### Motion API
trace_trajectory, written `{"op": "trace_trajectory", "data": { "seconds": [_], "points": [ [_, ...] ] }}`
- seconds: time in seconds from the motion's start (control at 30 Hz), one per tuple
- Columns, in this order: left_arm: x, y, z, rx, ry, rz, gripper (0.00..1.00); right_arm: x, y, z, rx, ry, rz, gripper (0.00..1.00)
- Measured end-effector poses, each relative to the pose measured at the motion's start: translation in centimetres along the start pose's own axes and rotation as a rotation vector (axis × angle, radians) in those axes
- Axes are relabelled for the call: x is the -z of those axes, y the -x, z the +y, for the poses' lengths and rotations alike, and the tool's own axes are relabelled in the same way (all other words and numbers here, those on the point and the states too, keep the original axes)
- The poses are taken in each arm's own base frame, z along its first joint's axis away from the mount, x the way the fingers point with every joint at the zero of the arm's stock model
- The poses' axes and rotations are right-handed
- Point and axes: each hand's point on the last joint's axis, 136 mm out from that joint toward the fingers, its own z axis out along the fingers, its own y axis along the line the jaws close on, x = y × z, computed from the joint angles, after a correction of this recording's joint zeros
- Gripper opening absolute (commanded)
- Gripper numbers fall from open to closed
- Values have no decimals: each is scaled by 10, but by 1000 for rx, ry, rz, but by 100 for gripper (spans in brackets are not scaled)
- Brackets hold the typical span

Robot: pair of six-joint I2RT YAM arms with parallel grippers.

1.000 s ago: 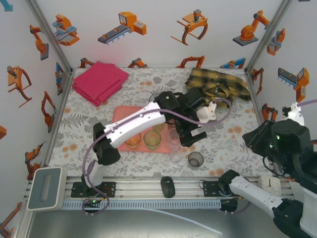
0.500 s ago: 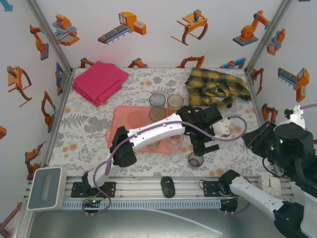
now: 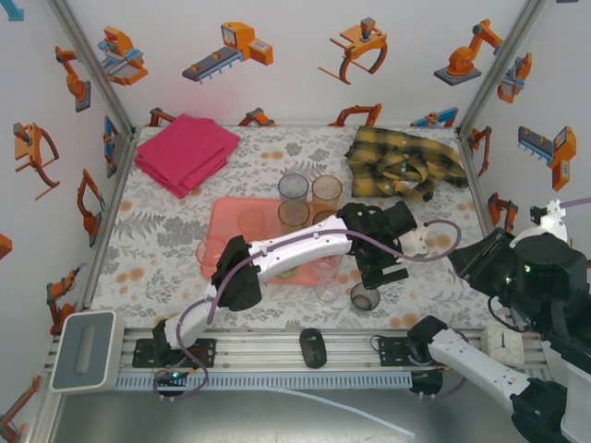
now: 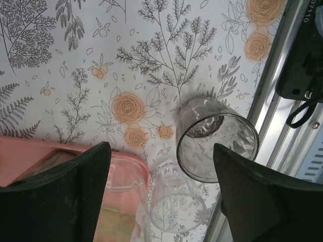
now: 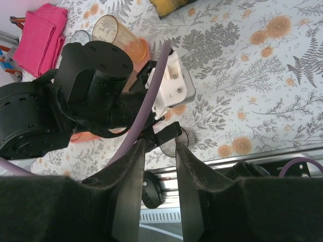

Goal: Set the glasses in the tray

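The salmon-pink tray point(image 3: 226, 217) sits mid-table with several tinted glasses on and around it; a blue-grey one point(image 3: 293, 186) and an amber one point(image 3: 326, 191) stand at its far edge. My left gripper point(image 3: 374, 275) hangs open just above a smoky dark glass point(image 3: 366, 297) near the table's front rail. In the left wrist view this smoky glass point(image 4: 217, 138) stands by the right finger, a clear glass point(image 4: 176, 199) lies in the gap, and the left gripper point(image 4: 160, 148) touches neither. My right gripper point(image 5: 160, 141) is open and holds nothing, off to the right.
A folded magenta cloth point(image 3: 185, 152) lies at the back left and a yellow-black plaid cloth point(image 3: 406, 161) at the back right. A black object point(image 3: 314, 346) rests on the front rail. The right arm point(image 3: 522, 272) stands high at the right edge.
My left arm has swung from over the tray toward the near right, ending above the smoky glass, and its jaws have narrowed. The right arm has barely moved.
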Motion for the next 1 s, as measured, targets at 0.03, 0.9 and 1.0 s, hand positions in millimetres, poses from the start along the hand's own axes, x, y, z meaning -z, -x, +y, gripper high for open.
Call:
{"op": "trace_trajectory", "data": {
  "seconds": [0.03, 0.9, 1.0],
  "points": [
    [-2, -1, 1, 2, 4, 6, 71, 0, 1, 0, -3, 4, -4, 32],
    [-46, -29, -10, -19, 16, 119, 47, -1, 6, 14, 6, 47, -12, 34],
    [-46, -30, -9, -19, 18, 119, 41, -1, 6, 14, 9, 47, -12, 35]
  ]
}}
